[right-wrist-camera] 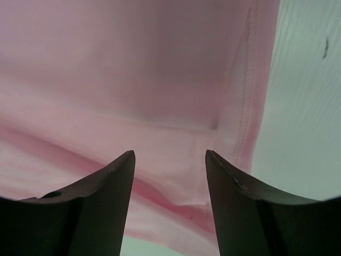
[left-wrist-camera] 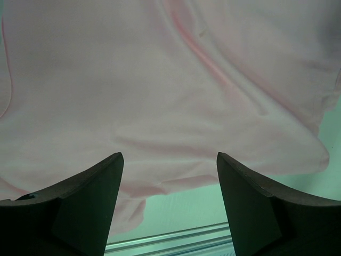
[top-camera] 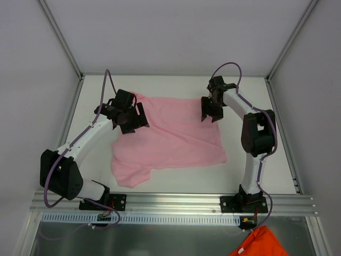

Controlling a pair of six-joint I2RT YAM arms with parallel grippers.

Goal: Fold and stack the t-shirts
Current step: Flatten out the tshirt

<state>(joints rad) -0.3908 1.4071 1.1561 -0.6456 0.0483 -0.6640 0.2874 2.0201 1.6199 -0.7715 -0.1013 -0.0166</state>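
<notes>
Pink t-shirt (top-camera: 170, 136) is lying rumpled mid-desk (top-camera: 256, 176), one part trailing toward the near-left edge. Farther back, I'm holding my left claw (top-camera: 136, 121) released over its far-left corner, my right claw (top-camera: 209, 114) released over its far-right.

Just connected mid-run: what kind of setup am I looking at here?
Most likely a lab robot test cell: a white table boxed in by plain white panels, an aluminium mounting rail along its near edge, and a pink t-shirt laid out.
</notes>
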